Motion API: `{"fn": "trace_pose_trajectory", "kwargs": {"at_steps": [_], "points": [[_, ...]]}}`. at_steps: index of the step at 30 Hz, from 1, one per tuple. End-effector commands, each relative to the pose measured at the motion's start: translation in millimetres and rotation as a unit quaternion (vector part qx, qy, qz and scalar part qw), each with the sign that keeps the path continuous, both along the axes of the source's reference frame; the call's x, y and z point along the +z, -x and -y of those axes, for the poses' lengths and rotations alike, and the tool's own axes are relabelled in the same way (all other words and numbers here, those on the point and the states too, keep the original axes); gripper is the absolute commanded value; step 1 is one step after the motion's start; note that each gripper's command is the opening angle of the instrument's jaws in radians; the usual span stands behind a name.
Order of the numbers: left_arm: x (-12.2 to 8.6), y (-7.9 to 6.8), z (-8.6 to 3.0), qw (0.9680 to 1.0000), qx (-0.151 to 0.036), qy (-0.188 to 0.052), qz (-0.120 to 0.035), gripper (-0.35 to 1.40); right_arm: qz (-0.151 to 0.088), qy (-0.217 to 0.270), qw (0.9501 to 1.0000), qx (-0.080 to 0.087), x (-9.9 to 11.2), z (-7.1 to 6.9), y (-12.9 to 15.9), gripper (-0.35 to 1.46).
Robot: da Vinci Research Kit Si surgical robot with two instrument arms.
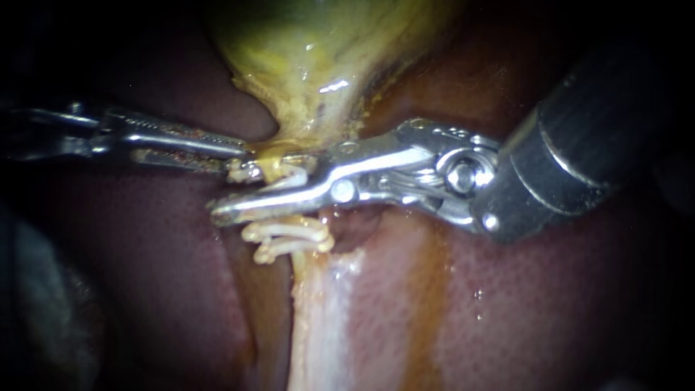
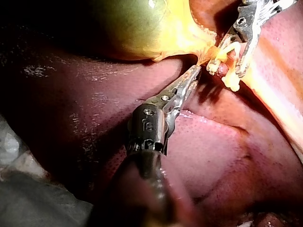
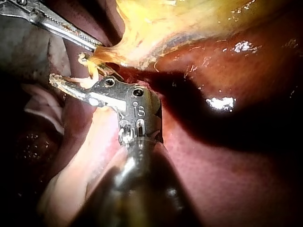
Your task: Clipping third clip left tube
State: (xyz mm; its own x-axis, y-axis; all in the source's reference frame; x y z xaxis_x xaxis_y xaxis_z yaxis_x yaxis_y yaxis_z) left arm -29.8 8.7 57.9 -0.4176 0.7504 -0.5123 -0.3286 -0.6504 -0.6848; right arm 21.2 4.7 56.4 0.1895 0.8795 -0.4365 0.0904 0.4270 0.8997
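The yellow-green gallbladder (image 1: 311, 51) narrows to a neck, from which a pale tube (image 1: 318, 304) runs down over the liver (image 1: 145, 275). Two whitish clips (image 1: 289, 239) sit across the tube. Just above them, my right instrument (image 1: 253, 187) reaches in from the right. Its long jaws lie across the tube with a white clip (image 1: 289, 176) held between them. My left instrument (image 1: 239, 156) comes from the left, its jaws shut on yellow tissue at the gallbladder neck. In the left wrist view the left instrument (image 2: 193, 78) meets that tissue, with the clip-bearing right instrument (image 2: 234, 66) just beyond.
Dark red liver (image 3: 227, 156) surrounds the tube on both sides, wet and glistening. The thick dark shaft (image 1: 579, 152) of my right instrument fills the upper right. Pale cloth (image 2: 28, 198) lies beside the liver behind my left instrument.
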Motion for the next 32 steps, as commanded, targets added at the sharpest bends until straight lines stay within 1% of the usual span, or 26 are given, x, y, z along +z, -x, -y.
{"fn": "trace_pose_trajectory", "kwargs": {"at_steps": [1, 5, 10, 12, 13, 14, 23, 27, 32], "points": [[0.0, 0.0, 0.1, 1.0000, 0.000, 0.000, 0.000, -0.35, 0.001, -0.006, 1.0000, 0.001, 0.0, -0.1, 0.1, 0.34], [0.0, 0.0, 0.1, 1.0000, 0.000, 0.000, 0.000, -0.35, 0.005, -0.023, 0.9997, 0.000, 0.2, -0.1, 0.6, 0.19], [0.0, 0.0, 0.1, 1.0000, 0.000, 0.000, 0.000, -0.35, 0.011, -0.049, 0.9988, -0.001, 0.3, -0.1, 1.0, -0.04], [0.1, 0.0, 0.1, 1.0000, 0.000, 0.000, 0.000, -0.35, 0.013, -0.060, 0.9981, -0.001, 0.2, -0.1, 1.1, -0.17], [0.1, 0.0, 0.1, 1.0000, 0.000, 0.000, 0.000, -0.35, 0.015, -0.072, 0.9973, -0.001, 0.2, -0.1, 1.3, -0.33], [0.1, 0.0, 0.1, 1.0000, 0.000, 0.000, 0.000, -0.35, 0.016, -0.077, 0.9969, -0.001, 0.2, 0.0, 1.4, -0.35], [0.5, 0.0, 0.0, 1.0000, 0.000, 0.001, 0.000, -0.35, 0.016, -0.077, 0.9969, -0.004, 0.3, 0.3, 2.0, -0.35], [1.0, -0.2, 0.0, 1.0000, -0.002, -0.003, -0.001, -0.35, 0.016, -0.076, 0.9969, -0.004, 0.3, 0.4, 2.0, -0.35], [1.1, -0.3, -0.1, 1.0000, -0.004, -0.005, -0.001, -0.35, 0.015, -0.076, 0.9970, -0.004, 0.3, 0.4, 2.1, -0.35]]}}
